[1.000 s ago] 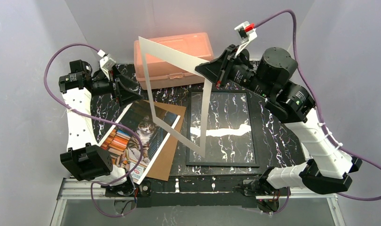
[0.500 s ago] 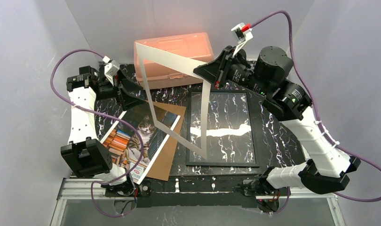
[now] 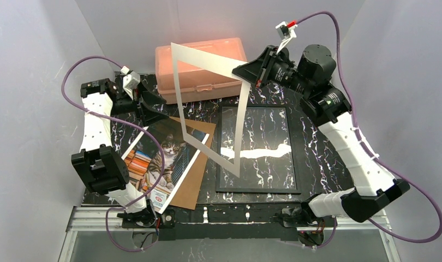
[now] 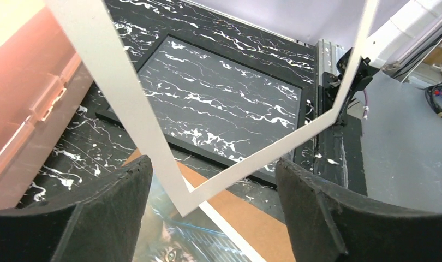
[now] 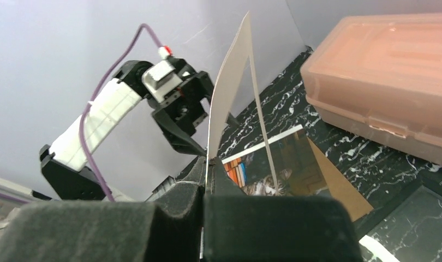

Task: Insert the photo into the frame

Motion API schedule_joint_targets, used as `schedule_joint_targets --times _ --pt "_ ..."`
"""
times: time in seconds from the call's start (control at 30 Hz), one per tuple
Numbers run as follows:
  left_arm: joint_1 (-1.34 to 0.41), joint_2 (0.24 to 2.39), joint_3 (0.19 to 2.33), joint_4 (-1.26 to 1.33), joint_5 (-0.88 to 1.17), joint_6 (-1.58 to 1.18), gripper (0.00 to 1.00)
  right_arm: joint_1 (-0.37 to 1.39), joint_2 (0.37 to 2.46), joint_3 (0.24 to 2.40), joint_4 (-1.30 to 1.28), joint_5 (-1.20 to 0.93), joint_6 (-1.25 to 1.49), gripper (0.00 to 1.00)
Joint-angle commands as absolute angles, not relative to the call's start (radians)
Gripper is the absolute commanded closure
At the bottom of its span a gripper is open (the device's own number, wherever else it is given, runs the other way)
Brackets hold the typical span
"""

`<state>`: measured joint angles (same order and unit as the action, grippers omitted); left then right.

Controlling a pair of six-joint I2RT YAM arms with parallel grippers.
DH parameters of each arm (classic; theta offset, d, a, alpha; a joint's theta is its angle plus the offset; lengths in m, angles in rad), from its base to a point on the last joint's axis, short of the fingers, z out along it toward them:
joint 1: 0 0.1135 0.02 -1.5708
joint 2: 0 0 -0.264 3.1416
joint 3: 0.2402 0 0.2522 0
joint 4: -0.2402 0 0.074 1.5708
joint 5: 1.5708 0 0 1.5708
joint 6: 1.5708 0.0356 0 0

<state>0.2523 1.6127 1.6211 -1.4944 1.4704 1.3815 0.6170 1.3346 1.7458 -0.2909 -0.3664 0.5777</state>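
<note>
Both hands have moved: my right hand pinches the white mat higher above the frame; my left hand, jaws wide, now seems poised over the photo lying beside the frame.

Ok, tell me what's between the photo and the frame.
The white mat, pinched by the right end effector, hangs tilted in the air over the photo's right side and the frame's left side, across the path. The photo lies on the brown board, left of the frame. Nothing lies on the frame's pane.
</note>
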Motion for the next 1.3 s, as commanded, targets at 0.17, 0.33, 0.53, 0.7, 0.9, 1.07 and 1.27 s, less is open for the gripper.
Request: schedule_joint_targets --times 0.17,0.33,0.53,0.7,0.9,1.07,1.27 --pt "0.235 1.578 1.674 -1.680 1.530 1.479 0.02 0.479 1.351 1.669 0.014 -0.599 0.794 0.99" --pt "0.233 1.607 1.678 -1.680 1.514 1.523 0.02 0.479 1.363 1.688 0.016 -0.686 0.800 0.99" --pt "0.227 1.644 1.695 -1.681 1.523 1.511 0.02 0.479 1.356 1.718 0.027 -0.759 0.779 0.99" --pt "0.200 1.592 1.667 -1.681 1.540 1.492 0.02 0.479 1.368 1.731 0.045 -0.767 0.775 0.99" --pt "0.190 1.527 1.645 -1.683 1.540 1.465 0.21 0.479 1.368 1.733 0.059 -0.738 0.722 0.99" --pt "0.190 1.505 1.641 -1.683 1.541 1.436 0.45 0.480 1.361 1.753 -0.055 -0.681 0.573 0.99" --pt "0.190 1.485 1.634 -1.683 1.550 1.426 0.76 0.479 1.358 1.724 -0.040 -0.665 0.540 0.99"
